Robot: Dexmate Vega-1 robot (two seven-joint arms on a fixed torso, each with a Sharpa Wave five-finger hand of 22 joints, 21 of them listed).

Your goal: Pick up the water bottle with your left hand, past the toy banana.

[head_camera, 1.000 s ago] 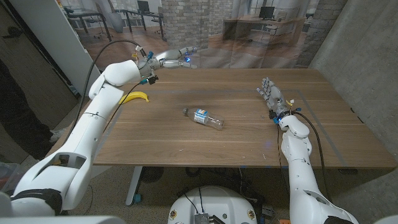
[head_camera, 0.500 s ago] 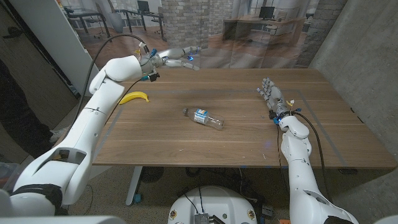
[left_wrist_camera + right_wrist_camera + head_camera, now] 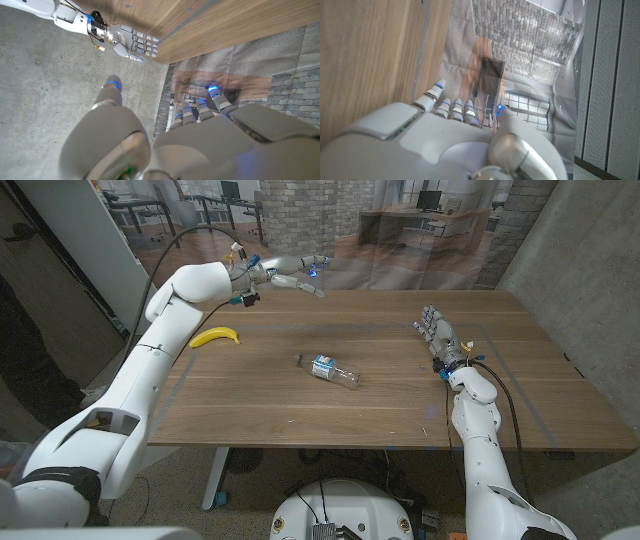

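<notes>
The left hand (image 3: pixel 290 273) is swinging further along the far edge of the tabletop (image 3: pixel 400 390) than a second ago, going well past the toy banana (image 3: pixel 216 337), its fingers (image 3: pixel 212 102) spread and holding nothing. The water bottle (image 3: pixel 327 370) is lying on its side mid-tabletop, untouched, well apart from that hand, so the reach is likely only clearing the banana and a descent toward the bottle is needed next. The right hand (image 3: pixel 438 337) is waiting, fingers extended and empty.
</notes>
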